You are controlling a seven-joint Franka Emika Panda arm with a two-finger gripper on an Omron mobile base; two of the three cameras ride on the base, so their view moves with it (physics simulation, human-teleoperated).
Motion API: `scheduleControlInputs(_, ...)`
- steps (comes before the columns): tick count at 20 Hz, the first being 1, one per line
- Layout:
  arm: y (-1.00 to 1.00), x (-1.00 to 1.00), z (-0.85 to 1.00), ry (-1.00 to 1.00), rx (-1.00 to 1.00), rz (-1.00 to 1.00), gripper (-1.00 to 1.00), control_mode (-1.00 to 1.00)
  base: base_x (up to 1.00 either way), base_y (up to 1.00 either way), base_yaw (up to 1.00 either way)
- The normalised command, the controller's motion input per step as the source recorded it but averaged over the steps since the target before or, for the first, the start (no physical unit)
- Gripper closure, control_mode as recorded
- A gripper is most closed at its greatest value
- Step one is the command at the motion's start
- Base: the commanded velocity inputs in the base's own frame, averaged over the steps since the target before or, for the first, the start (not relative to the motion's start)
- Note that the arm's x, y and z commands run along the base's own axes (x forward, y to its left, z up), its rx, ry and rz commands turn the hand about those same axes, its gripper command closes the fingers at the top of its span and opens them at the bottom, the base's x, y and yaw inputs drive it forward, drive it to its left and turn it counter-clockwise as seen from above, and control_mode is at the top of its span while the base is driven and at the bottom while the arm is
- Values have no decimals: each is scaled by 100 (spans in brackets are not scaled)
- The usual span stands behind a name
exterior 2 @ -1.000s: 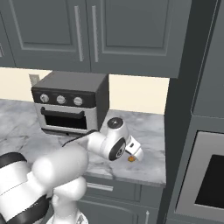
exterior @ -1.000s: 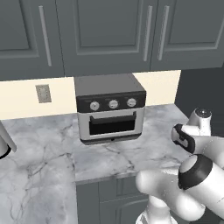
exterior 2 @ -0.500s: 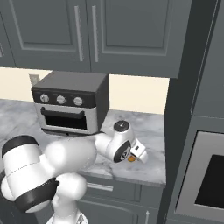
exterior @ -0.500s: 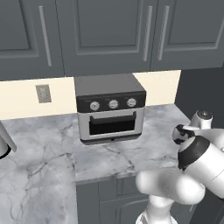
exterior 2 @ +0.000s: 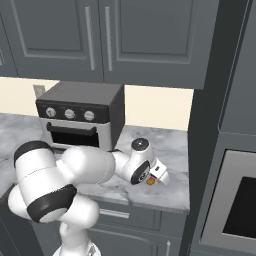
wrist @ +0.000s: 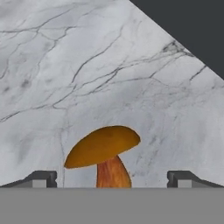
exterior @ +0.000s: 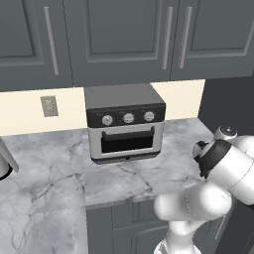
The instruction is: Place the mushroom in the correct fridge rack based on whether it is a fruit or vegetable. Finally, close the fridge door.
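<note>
Mushroom (wrist: 103, 151): smooth orange-brown domed cap, tapered stem, on the bench between the fingertips.
Bench (wrist: 87, 78): grey-veined marble.
Claw (wrist: 112, 179): spread wide, empty.
Change: arm swung further right.

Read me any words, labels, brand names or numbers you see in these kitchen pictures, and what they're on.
None can be read.
Toaster oven: three knobs, no legible markings.
Wall outlet: plain.
Mushroom and marble counter: no text.
</note>
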Motion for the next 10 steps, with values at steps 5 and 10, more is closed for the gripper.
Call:
scheduleControlInputs(5, 0, 12, -18, 0, 0, 0, -100, -100, 0, 0, 0)
scheduleControlInputs(10, 0, 12, -19, 0, 0, 0, -100, -100, 0, 0, 0)
